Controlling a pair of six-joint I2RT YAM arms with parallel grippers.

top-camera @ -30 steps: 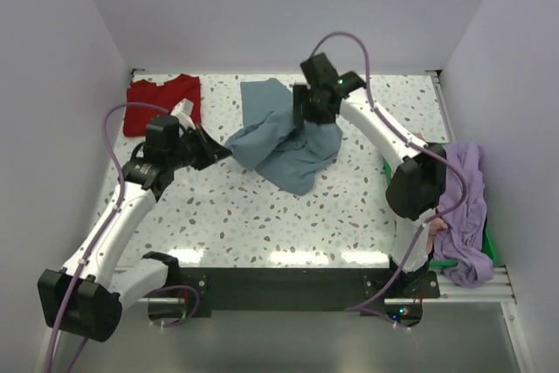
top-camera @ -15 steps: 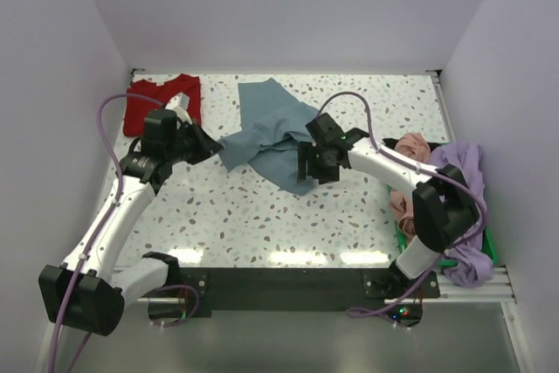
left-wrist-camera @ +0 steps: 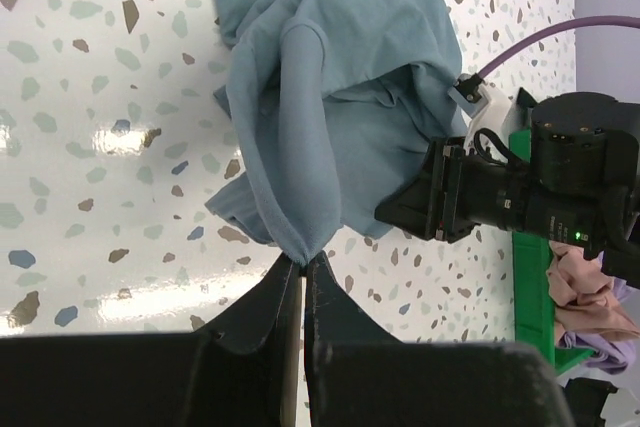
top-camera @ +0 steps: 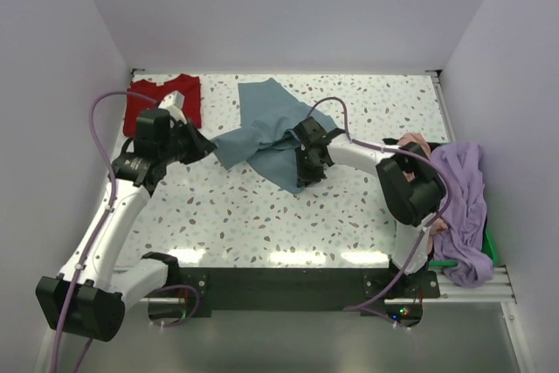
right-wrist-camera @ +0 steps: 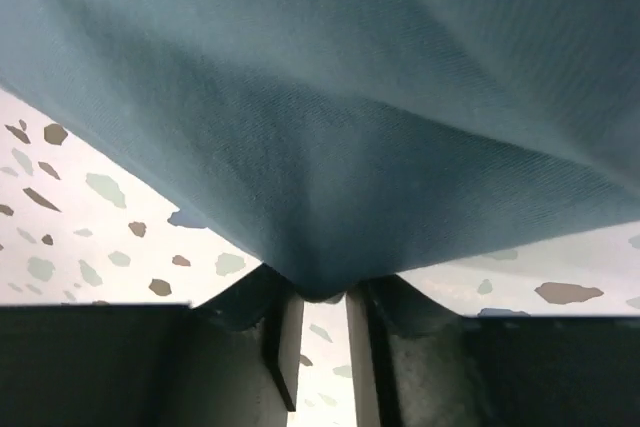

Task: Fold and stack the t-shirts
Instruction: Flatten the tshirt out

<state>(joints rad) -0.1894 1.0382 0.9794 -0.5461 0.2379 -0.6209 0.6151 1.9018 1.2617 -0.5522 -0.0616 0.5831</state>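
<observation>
A slate-blue t-shirt [top-camera: 271, 128] lies rumpled mid-table, seen too in the left wrist view [left-wrist-camera: 330, 77] and filling the right wrist view [right-wrist-camera: 320, 97]. My left gripper [top-camera: 212, 148] [left-wrist-camera: 302, 262] is shut on the shirt's left corner, the cloth drawn to a point between its fingertips. My right gripper [top-camera: 307, 168] [right-wrist-camera: 322, 297] sits low at the shirt's near right edge, its jaws narrowed on a fold that dips between the tips. A red t-shirt [top-camera: 162, 102] lies flat at the far left. Lavender [top-camera: 463, 207] and salmon-pink [top-camera: 410, 141] t-shirts are heaped at the right.
A green bin [left-wrist-camera: 528, 287] holds the heaped shirts at the table's right edge. White walls close in the table on the left, far and right sides. The arms' black base bar runs along the near edge.
My right arm swung down from the shirt's far side to its near right edge, and its jaws narrowed on a fold. My left gripper drew the corner slightly left.
</observation>
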